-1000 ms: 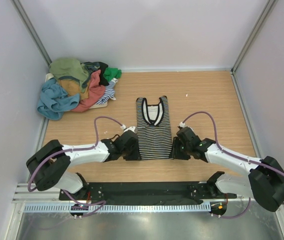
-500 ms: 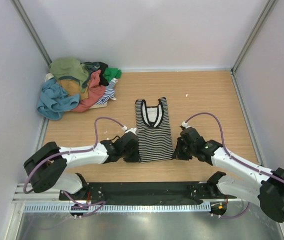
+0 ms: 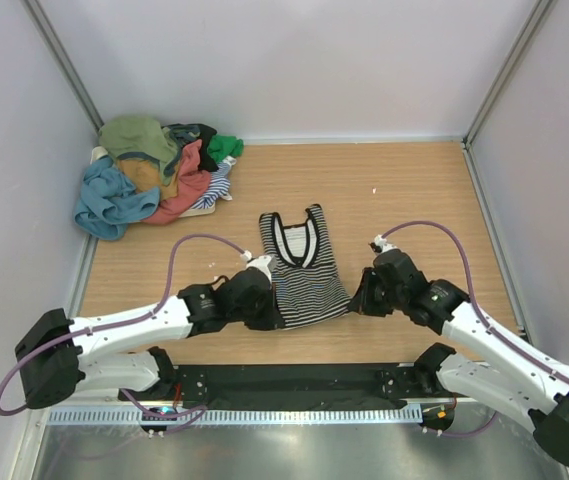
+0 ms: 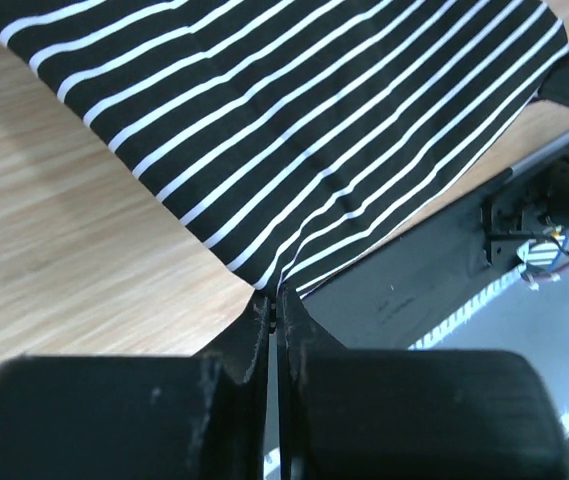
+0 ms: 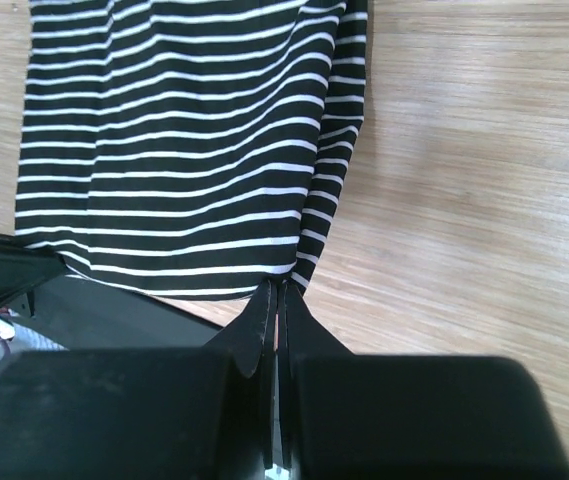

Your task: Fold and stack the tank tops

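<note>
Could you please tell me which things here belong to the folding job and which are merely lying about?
Job: striped tank top, pinched by left gripper and right gripper; pile of tank tops.
Bystanders: black base plate; purple cable.

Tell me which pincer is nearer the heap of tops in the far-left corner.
Left. The left pincer grips the striped top's hem corner on the side toward the heap of tops; the right pincer holds the opposite corner, farther away.

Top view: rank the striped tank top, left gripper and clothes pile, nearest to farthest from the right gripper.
1. The striped tank top, corner pinched by the right gripper.
2. The left gripper, across the hem, leftward.
3. The clothes pile, far-left corner.
</note>
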{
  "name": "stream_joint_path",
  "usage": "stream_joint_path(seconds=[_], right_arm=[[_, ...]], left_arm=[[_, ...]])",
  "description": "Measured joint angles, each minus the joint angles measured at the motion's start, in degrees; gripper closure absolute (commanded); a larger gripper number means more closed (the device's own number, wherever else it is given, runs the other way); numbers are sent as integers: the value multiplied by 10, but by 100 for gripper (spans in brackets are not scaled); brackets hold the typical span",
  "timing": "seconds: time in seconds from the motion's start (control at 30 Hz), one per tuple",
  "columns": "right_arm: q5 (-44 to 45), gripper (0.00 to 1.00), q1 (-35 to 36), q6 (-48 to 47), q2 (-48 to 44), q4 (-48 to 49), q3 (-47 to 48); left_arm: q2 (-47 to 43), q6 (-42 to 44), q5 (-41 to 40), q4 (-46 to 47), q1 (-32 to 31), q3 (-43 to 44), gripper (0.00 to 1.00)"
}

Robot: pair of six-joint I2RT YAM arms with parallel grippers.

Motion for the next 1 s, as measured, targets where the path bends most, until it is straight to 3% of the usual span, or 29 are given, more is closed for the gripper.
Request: stream_joint_path(seconds=[0.53,1.0], right_arm=[[4,99,1,0,-71,-92,46],[57,99,1,0,-83,-130,101]], left_arm=[[-11,-61,-21,-12,-103,7,100],[15,-93,-15,24,-122,34,99]])
